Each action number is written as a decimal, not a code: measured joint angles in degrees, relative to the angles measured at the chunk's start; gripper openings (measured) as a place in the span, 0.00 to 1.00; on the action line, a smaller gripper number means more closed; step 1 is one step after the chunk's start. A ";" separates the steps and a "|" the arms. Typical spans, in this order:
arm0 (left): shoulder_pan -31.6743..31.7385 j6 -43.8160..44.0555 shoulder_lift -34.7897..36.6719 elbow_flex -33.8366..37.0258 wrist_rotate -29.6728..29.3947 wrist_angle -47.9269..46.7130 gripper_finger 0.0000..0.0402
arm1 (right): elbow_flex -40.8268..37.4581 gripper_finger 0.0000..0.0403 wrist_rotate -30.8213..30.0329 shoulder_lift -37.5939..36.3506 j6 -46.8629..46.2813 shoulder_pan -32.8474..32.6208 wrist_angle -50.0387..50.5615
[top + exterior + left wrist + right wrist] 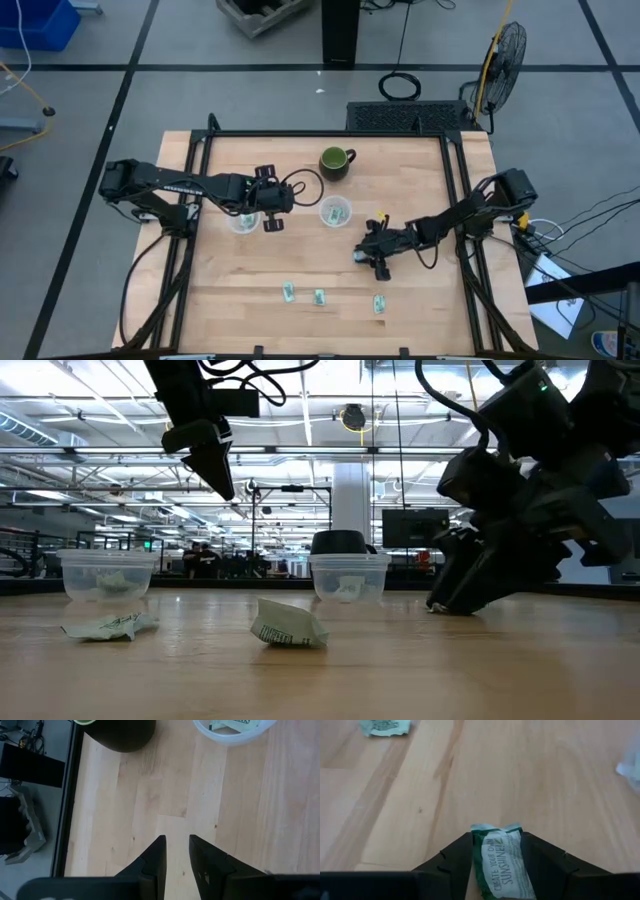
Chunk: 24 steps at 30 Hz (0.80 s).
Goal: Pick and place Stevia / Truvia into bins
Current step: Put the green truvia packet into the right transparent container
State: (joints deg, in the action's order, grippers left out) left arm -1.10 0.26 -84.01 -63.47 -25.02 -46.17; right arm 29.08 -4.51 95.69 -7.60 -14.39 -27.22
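My right gripper (372, 252) (496, 837) is low over the table's right middle, part open around a green-and-white Stevia sachet (501, 862). Three more sachets (288, 291) (319, 297) (380, 303) lie flat near the table's near edge. Two of them (110, 626) (288, 626) show crumpled in the low view. Two clear cups stand mid-table, the left one (243, 221) and the right one (335, 212), each with sachets inside. My left gripper (270, 203) (177, 846) hangs high between the cups, next to the left one, open by a narrow gap and holding nothing. My right gripper has yet to pinch the sachet between its two fingers (457, 852), which lie along its long edges. The sachet's far end (495, 828) pokes out just past the fingertips. The fingers slant down toward the table's left. Whether the sachet is off the wood, I cannot tell.
A dark green mug (336, 160) stands near the table's far edge, behind the right cup. A black frame rail (320, 133) borders the tabletop. Bare wood lies between the cups and the row of loose sachets.
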 joint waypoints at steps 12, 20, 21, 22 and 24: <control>0.02 0.12 0.00 -0.01 0.00 0.02 0.22 | 0.02 0.42 -1.30 0.62 -0.52 0.02 0.11; 0.02 0.18 0.00 0.00 0.00 0.02 0.22 | -0.10 0.27 -1.67 0.72 -0.46 0.10 -0.79; 0.02 0.18 0.00 -0.01 0.00 0.02 0.22 | -0.11 0.25 -1.64 0.74 -0.45 0.12 -0.99; 0.02 0.18 0.00 0.00 0.00 0.01 0.22 | -0.11 0.22 -1.62 0.75 -0.45 0.13 -1.19; 0.01 0.18 0.00 -0.01 0.00 0.02 0.22 | -0.11 0.18 -1.52 0.44 -0.43 0.17 -1.33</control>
State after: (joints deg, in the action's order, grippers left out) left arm -1.09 0.44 -84.01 -63.48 -25.02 -46.15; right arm 28.97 -6.03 96.13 -8.03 -14.22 -28.56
